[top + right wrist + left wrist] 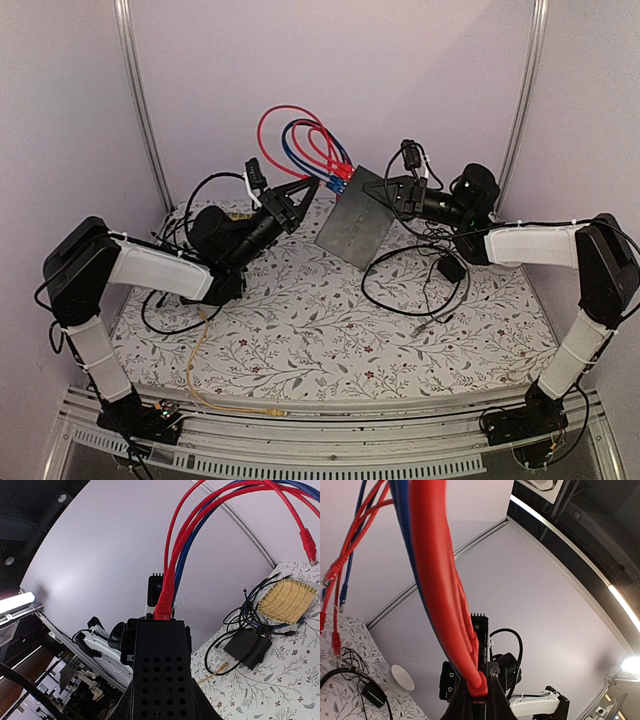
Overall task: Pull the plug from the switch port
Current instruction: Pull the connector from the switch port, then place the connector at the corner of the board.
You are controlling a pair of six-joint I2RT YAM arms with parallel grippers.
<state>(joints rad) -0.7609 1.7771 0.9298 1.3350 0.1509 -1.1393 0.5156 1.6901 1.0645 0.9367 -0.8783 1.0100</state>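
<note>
Pull step: our left pincer [316,185] is clamped on the red plug [163,611] pulled out of the switch [352,225], just off its 10 o'clock edge. The right pincer [388,195] grips that box from 3 o'clock. Next, we'd judge: carry the plug away from the switch.

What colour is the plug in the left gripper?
Red: the plug in the left gripper shows best in the left wrist view.

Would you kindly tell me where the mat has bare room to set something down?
The barest patch is the mat's front middle, between the beige cable and the adapter with its black cables, ahead of the switch. The back is crowded with red cables, the left gripper and the right gripper.
</note>
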